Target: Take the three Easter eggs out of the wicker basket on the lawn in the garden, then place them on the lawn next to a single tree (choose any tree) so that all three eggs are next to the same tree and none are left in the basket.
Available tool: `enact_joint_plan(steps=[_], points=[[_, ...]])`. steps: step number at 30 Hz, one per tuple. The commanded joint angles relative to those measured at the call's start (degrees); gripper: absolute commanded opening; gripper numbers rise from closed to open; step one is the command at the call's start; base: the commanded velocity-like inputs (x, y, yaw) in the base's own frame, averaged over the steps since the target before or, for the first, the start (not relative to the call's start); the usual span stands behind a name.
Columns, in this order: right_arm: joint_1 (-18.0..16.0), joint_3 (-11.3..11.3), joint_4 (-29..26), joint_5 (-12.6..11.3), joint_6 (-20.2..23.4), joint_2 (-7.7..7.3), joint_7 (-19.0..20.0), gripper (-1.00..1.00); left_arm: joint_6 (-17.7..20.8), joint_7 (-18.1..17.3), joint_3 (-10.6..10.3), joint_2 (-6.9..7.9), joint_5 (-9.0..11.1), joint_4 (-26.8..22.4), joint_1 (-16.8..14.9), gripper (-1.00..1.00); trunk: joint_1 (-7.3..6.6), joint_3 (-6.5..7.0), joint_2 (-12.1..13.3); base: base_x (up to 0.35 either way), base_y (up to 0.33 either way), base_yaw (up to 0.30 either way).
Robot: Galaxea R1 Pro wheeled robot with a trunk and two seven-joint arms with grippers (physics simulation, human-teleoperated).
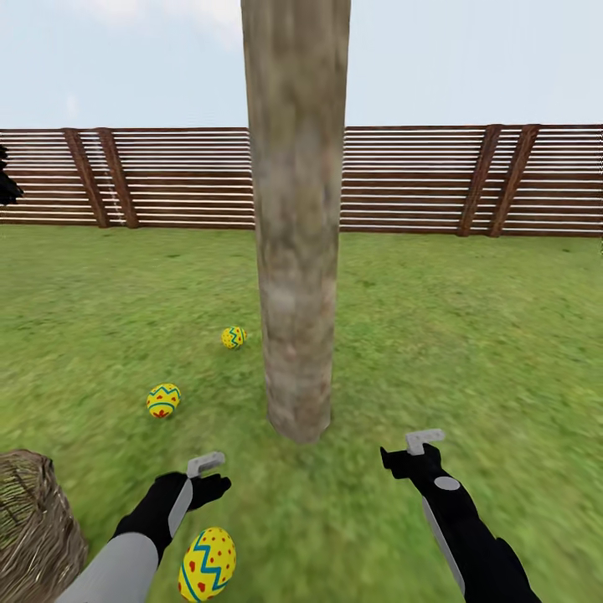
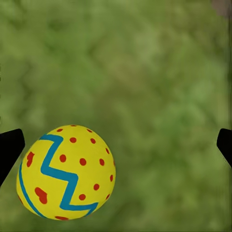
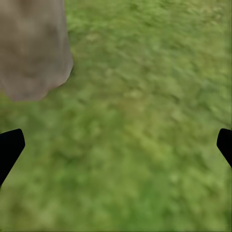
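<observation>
Eggs [image 1: 207, 564] | yellow | red dots, blue-teal zigzag | on lawn [image 1: 469, 335]

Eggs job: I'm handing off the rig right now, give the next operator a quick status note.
Left gripper: open, empty, above the nearest egg, which lies on the grass.
Right gripper: open, empty, over grass near the tree trunk.
Two more eggs lie left of the trunk: middle egg and far egg.
Basket sits at lower left; its inside is not visible.
Done: all three eggs appear out and near one tree.
Left: confirm the nearest egg is close enough.
</observation>
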Motion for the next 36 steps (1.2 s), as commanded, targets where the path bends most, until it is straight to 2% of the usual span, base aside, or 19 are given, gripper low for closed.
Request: enact_joint_plan(steps=[1,12,36], points=[[0.0,0.1,-0.1,0.6,0.4,-0.05,0.1,1.00,0.3,-0.2,0.5,-0.08,-0.6,-0.1,0.0,1.00,-0.03,0.17,0.0,0.000,0.000,0.000],[0.0,0.2,-0.1,0.7,0.4,-0.05,0.1,1.00,0.2,0.3,0.6,-0.05,-0.3,-0.2,0.0,1.00,-0.32,2.61,0.1,-0.040,0.000,0.000],[0.0,0.3,0.2,0.8,0.4,-0.05,0.0,1.00,0.2,0.4,0.7,-0.04,-0.4,-0.2,0.0,1.00,-0.94,7.93,0.5,-0.335,0.000,0.000]])
